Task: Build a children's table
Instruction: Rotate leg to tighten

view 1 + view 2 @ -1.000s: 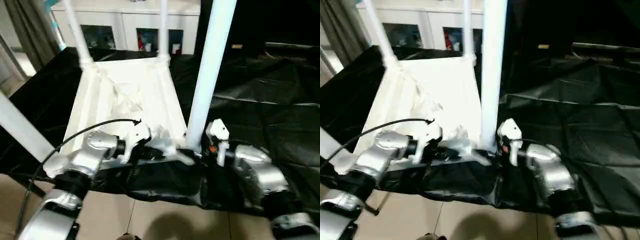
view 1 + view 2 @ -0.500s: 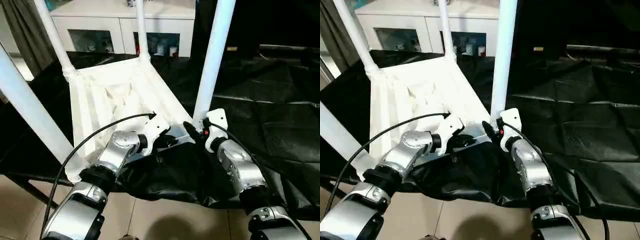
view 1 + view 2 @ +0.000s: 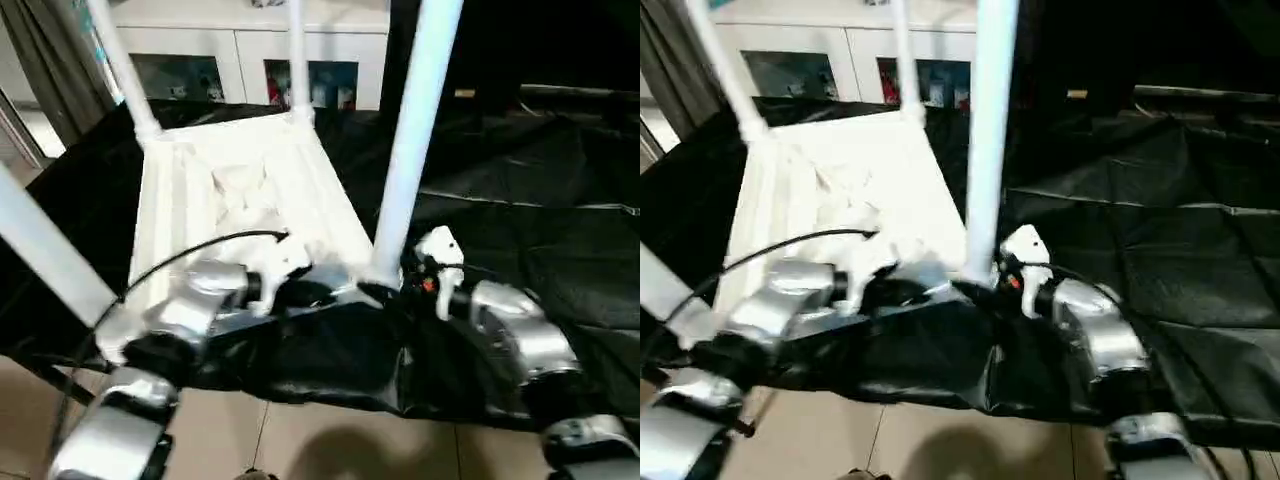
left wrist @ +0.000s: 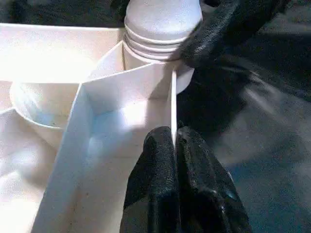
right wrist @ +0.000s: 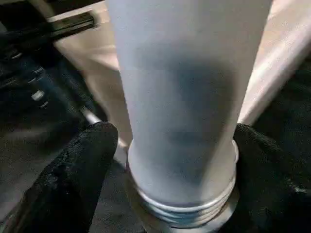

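Left end effector [image 4: 174, 145] pinches a thin white plastic rib; right end effector [image 5: 170, 145] straddles the smooth tubular leg [image 3: 410, 150].

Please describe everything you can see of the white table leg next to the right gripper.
The leg is a long, smooth white tube, plastic by its look. It stands almost upright in the near corner socket of the upside-down table top, with screw threads showing at its base. The right gripper straddles it low down, one black finger on each side. The left gripper pinches the top's thin rim beside the socket.
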Motion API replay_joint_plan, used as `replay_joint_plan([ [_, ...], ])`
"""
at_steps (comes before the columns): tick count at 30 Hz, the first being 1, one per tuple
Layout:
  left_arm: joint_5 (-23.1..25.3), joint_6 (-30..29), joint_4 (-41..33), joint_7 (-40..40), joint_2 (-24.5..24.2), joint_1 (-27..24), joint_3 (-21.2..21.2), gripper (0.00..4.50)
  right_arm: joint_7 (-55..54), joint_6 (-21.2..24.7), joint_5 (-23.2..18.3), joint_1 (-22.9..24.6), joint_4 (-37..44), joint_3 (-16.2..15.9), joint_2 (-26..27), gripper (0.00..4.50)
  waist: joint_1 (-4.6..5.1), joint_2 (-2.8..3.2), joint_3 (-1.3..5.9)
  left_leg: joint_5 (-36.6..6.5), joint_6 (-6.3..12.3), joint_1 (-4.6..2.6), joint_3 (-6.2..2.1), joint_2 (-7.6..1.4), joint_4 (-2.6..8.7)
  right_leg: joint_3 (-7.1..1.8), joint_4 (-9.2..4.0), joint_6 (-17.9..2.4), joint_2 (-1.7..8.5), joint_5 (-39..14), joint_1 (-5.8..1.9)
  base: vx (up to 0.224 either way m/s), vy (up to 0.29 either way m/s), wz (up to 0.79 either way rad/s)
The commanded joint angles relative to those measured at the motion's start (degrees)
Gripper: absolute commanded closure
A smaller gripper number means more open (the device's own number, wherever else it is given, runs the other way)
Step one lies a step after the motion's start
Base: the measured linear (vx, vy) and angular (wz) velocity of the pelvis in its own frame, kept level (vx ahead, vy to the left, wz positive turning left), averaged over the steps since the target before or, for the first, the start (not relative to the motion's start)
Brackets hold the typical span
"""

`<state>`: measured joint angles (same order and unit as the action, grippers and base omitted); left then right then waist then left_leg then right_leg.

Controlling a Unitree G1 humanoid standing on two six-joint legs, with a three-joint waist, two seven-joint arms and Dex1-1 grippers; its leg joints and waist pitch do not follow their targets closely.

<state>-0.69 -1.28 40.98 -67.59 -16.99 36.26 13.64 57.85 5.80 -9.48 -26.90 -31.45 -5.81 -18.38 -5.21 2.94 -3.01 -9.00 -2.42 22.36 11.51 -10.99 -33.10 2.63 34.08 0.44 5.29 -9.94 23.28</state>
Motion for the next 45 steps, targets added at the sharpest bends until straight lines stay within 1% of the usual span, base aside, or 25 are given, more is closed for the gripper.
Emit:
replay_joint_plan([
  [1, -1.93, 0.11, -2.16, -3.13, 0.08, -0.12, 0.43, 4.5, 3.24, 0.53, -0.68, 0.44, 1.59, -1.78, -0.03, 0.65, -0.25, -1.04, 4.38, -9.92, 5.49, -1.04, -0.76, -2.09, 3.03, -1.44, -2.91, -15.52, 2.64, -5.99, -2.6, 0.0, 0.0, 0.0],
  [3, -2.83, -1.04, -3.42, -7.59, -2.35, -0.79, 0.53, 4.5, 7.12, 0.37, -0.89, 0.59, 1.84, -2.06, -2.27, 0.65, -0.39, -1.05, 4.42, -9.89, 5.82, -1.02, -0.76, -2.11, 2.93, -1.42, -2.75, -15.89, 2.72, -5.6, -2.66, 0.0, 0.0, 0.0],
  [4, -2.83, -1.04, -3.42, -7.59, -2.35, -0.79, 0.53, 4.5, 7.12, 0.37, -0.89, 0.59, 1.84, -2.06, -2.27, 0.81, -0.42, -0.99, 4.37, -9.75, 5.97, -1.07, -0.7, -2.16, 2.91, -1.46, -2.77, -16.0, 2.69, -5.49, -2.51, 0.0, 0.0, 0.0],
  [6, -3.69, -1.91, -4.23, -9.56, -3.19, -1.14, 0.39, 4.5, 8.44, 0.62, -1.46, 0.43, 1.79, -2.11, -2.86, 0.97, -0.66, -0.86, 4.23, -11.31, 5.25, -1.26, -0.71, -2.23, 3.04, -1.49, -3.04, -15.87, 2.8, -8.09, -2.41, 0.0, 0.0, 0.0],
  [11, -4.43, -2.75, -5.75, -10.97, -3.77, -1.84, 0.35, 4.5, 9.8, 1.48, -2.35, 0.62, 2.57, -2.27, -2.56, 1.44, -0.62, -0.95, 4.05, -13.7, 3.56, -1.3, -0.84, -2.29, 3.35, -1.55, -3.27, -14.98, 2.8, -11.25, -2.37, 0.0, 0.0, 0.0],
  [16, -4.48, -2.61, -5.9, -9.96, -3.32, -1.95, 0.02, 4.5, 10.24, 1.99, -2.48, 1.8, 3.62, -2.63, -2.19, 1.69, -0.7, -0.98, 4.14, -12.9, 3.47, -1.26, -0.83, -2.24, 3.27, -1.61, -3.17, -14.76, 2.82, -10.23, -2.36, 0.0, 0.0, 0.0],
  [18, -3.88, -1.8, -4.81, -5.74, -1.67, -1.4, -0.98, 4.5, 6.72, 1.49, -1.58, 2.89, 3.66, -2.37, -1.08, 1.73, -0.76, -1.0, 4.08, -12.37, 3.62, -1.15, -0.83, -2.21, 3.24, -1.63, -3.17, -14.72, 2.84, -9.47, -2.34, 0.0, 0.0, 0.0],
  [20, -3.54, -1.59, -4.33, -4.22, -1.15, -1.14, -1.25, 4.5, 5.2, 1.07, -1.1, 2.98, 3.31, -2.19, -0.68, 1.74, -0.65, -1.08, 3.98, -13.34, 3.17, -1.17, -0.87, -2.12, 3.33, -1.57, -3.4, -14.28, 2.88, -11.66, -2.34, 0.0, 0.0, 0.0],
  [22, -1.75, -0.05, -1.13, 3.27, 1.27, 0.48, -2.14, 4.5, -4.15, 0.52, 1.3, 2.11, -0.3, -0.79, 1.87, 1.74, -0.43, -1.02, 3.83, -14.43, 2.65, -1.21, -0.88, -2.08, 3.45, -1.62, -3.64, -13.78, 2.83, -13.54, -2.17, 0.0, 0.0, 0.0],
  [24, -0.17, 0.84, 2.11, 9.73, 3.56, 2.13, -2.64, 4.5, -12.16, 0.56, 2.9, 1.37, -3.34, 0.46, 4.36, 1.75, 0.19, -0.93, 3.62, -17.45, 0.51, -1.48, -1.12, -1.77, 3.69, -1.67, -4.38, -11.93, 3.06, -19.7, -1.9, 0.0, 0.0, 0.0],
  [26, 0.63, 1.08, 4.31, 14.73, 5.76, 3.43, -3.07, 4.5, -17.64, 1.2, 3.36, 1.2, -4.39, 1.42, 6.63, 1.75, 0.53, -0.91, 3.4, -19.45, -0.29, -1.66, -1.3, -1.73, 3.87, -1.66, -4.81, -10.56, 3.01, -23.25, -1.81, 0.0, 0.0, 0.0],
  [27, 0.63, 1.08, 4.31, 14.73, 5.76, 3.43, -3.07, 4.5, -17.64, 1.2, 3.36, 1.2, -4.39, 1.42, 6.63, 1.75, 0.58, -1.06, 3.34, -19.92, -0.31, -1.72, -1.29, -1.69, 3.96, -1.63, -5.04, -10.05, 2.94, -24.11, -1.83, 0.0, 0.0, 0.0],
  [29, 1.43, 1.16, 5.95, 20.98, 9.7, 4.83, -3.09, 4.5, -27.44, 1.77, 4.46, 1.08, -5.24, 2.53, 11.14, 1.75, 0.63, -0.79, 3.21, -21.15, -0.51, -1.91, -1.42, -1.75, 4.17, -1.69, -5.38, -9.11, 3.02, -26.0, -1.63, 0.0, 0.0, 0.0],
  [30, 2.09, 1.41, 6.31, 22.74, 10.67, 5.15, -2.68, 4.5, -30.03, 1.74, 4.8, 0.95, -5.65, 2.68, 12.44, 1.75, 0.77, -0.87, 3.21, -21.97, -0.95, -2.02, -1.47, -1.64, 4.25, -1.65, -5.62, -8.51, 2.99, -27.23, -1.5, 0.0, 0.0, 0.0],
  [31, 2.55, 1.64, 6.41, 23.52, 11.35, 5.26, -2.17, 4.5, -31.87, 1.66, 5.14, 0.84, -5.93, 2.68, 13.42, 1.75, 0.79, -0.69, 3.26, -22.15, -1.14, -2.09, -1.57, -1.63, 4.27, -1.64, -5.6, -8.3, 3.03, -27.56, -1.51, 0.0, 0.0, 0.0],
  [33, 2.66, 1.74, 6.23, 23.42, 12.09, 5.16, -1.63, 4.5, -33.08, 1.22, 5.67, 0.79, -6.04, 2.33, 14.34, 1.75, 0.76, -0.81, 3.34, -22.41, -0.74, -2.09, -1.55, -1.62, 4.31, -1.7, -5.76, -7.96, 2.95, -26.8, -1.49, 0.0, 0.0, 0.0],
  [34, 2.37, 1.65, 5.94, 23.01, 12.63, 5.02, -1.55, 4.5, -32.3, 0.22, 6.31, 0.77, -5.87, 1.2, 14.67, 1.75, 0.76, -0.81, 3.34, -22.41, -0.74, -2.09, -1.55, -1.62, 4.31, -1.7, -5.76, -7.96, 2.95, -26.8, -1.49, 0.0, 0.0, 0.0],
  [36, 2.6, 2.03, 6.02, 22.16, 12.67, 5.01, -1.14, 4.5, -30.77, -1.55, 7.02, 0.76, -5.7, 0.16, 14.62, 1.75, 0.7, -0.66, 3.38, -22.28, -0.29, -1.8, -1.56, -1.6, 4.37, -1.72, -5.73, -7.94, 2.96, -25.74, -1.59, 0.0, 0.0, 0.0],
  [37, 2.78, 2.49, 6.57, 22.04, 12.74, 5.19, -1.08, 4.5, -30.35, -2.09, 6.95, 0.7, -5.85, 0.15, 14.75, 1.4, 0.68, -0.67, 3.44, -22.06, -0.11, -1.82, -1.52, -1.63, 4.36, -1.76, -5.64, -8.21, 2.94, -24.75, -1.57, 0.0, 0.0, 0.0],
  [39, 2.77, 3.11, 6.53, 19.85, 12.12, 4.93, -0.86, 4.5, -27.19, -1.42, 4.47, 0.59, -5.33, 1.25, 14.3, 1.06, 0.7, -0.64, 3.41, -21.78, 0.34, -1.71, -1.49, -1.62, 4.38, -1.77, -5.49, -8.73, 2.86, -23.46, -1.7, 0.0, 0.0, 0.0],
  [40, 2.77, 3.11, 6.53, 19.85, 12.12, 4.93, -0.86, 4.5, -27.19, -1.42, 4.47, 0.59, -5.33, 1.25, 14.3, 1.03, 0.7, -0.64, 3.41, -21.78, 0.34, -1.71, -1.49, -1.62, 4.38, -1.77, -5.49, -8.73, 2.86, -23.46, -1.7, 0.0, 0.0, 0.0],
  [42, 2.16, 3.05, 4.56, 14.01, 10.18, 3.57, -0.11, 4.5, -21.69, -1.31, 4.07, 0.37, -3.93, 0.03, 11.45, 0.84, 0.6, -0.67, 3.47, -21.16, 0.8, -1.62, -1.43, -1.66, 4.33, -1.77, -5.33, -9.35, 2.87, -21.8, -1.9, 0.0, 0.0, 0.0],
  [43, 2.08, 3.07, 4.1, 12.64, 9.61, 3.24, 0.13, 4.5, -19.38, -1.28, 3.84, 0.36, -3.3, -0.46, 10.32, 0.71, 0.5, -0.61, 3.6, -20.3, 1.09, -1.52, -1.39, -1.74, 4.27, -1.77, -5.09, -9.82, 2.86, -20.27, -2.05, 0.0, 0.0, 0.0],
  [44, 2.0, 3.09, 3.67, 11.42, 9.0, 2.92, 0.33, 4.5, -18.08, -1.25, 3.67, 0.38, -2.9, -0.74, 9.69, 0.71, 0.38, -0.86, 3.58, -19.38, 1.53, -1.41, -1.32, -1.79, 4.2, -1.76, -4.88, -10.32, 2.8, -18.73, -2.19, 0.0, 0.0, 0.0],
  [45, 1.68, 3.14, 2.97, 9.3, 7.9, 2.42, 0.59, 4.5, -15.14, -1.01, 3.11, 0.54, -1.95, -1.08, 8.45, 0.71, 0.3, -0.77, 3.67, -18.15, 2.01, -1.22, -1.3, -1.86, 4.13, -1.76, -4.61, -10.96, 2.9, -16.91, -2.41, 0.0, 0.0, 0.0],
])
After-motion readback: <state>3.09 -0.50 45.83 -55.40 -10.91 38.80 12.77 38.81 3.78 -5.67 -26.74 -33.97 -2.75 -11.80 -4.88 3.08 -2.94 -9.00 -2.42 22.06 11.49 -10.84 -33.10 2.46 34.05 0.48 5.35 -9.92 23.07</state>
